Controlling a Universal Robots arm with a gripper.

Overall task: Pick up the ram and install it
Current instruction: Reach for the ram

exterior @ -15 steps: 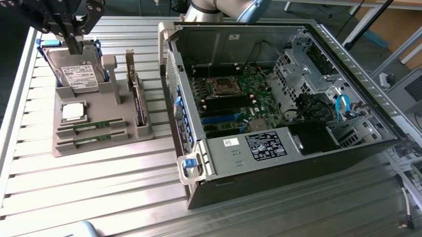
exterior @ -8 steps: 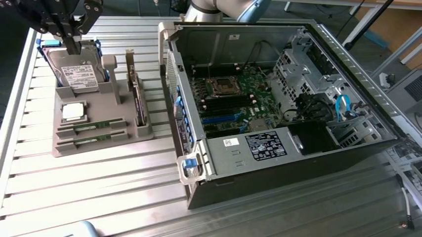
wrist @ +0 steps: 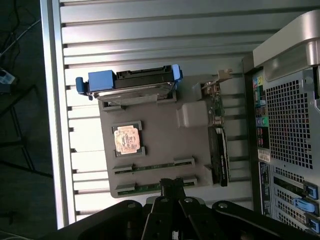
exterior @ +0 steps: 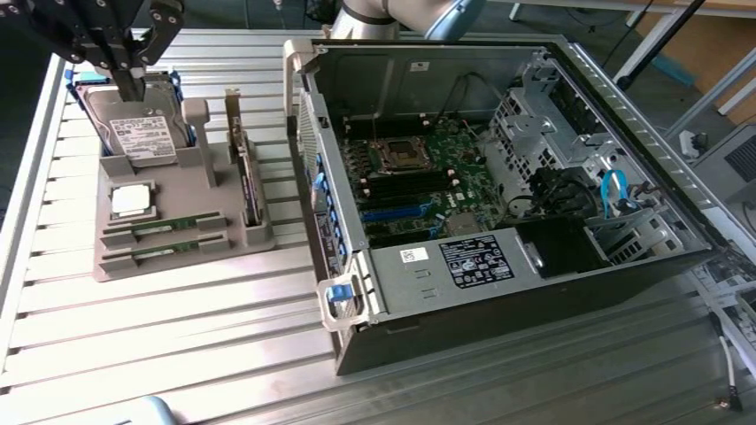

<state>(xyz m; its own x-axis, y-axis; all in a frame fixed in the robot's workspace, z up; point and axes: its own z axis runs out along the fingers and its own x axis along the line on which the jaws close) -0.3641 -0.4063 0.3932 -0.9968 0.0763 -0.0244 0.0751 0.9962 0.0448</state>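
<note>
Nothing is installed yet: the ram [exterior: 165, 227] and its twin [exterior: 163, 251] lie in the grey tray [exterior: 177, 190], with the claw [exterior: 127, 80] closed and empty above the ram side of the tray.

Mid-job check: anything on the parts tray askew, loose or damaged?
Nothing stands out. Both ram sticks lie in their slots on the grey tray, the processor sits flat in its recess, and the hard drive and expansion card rest in their holders.
</note>
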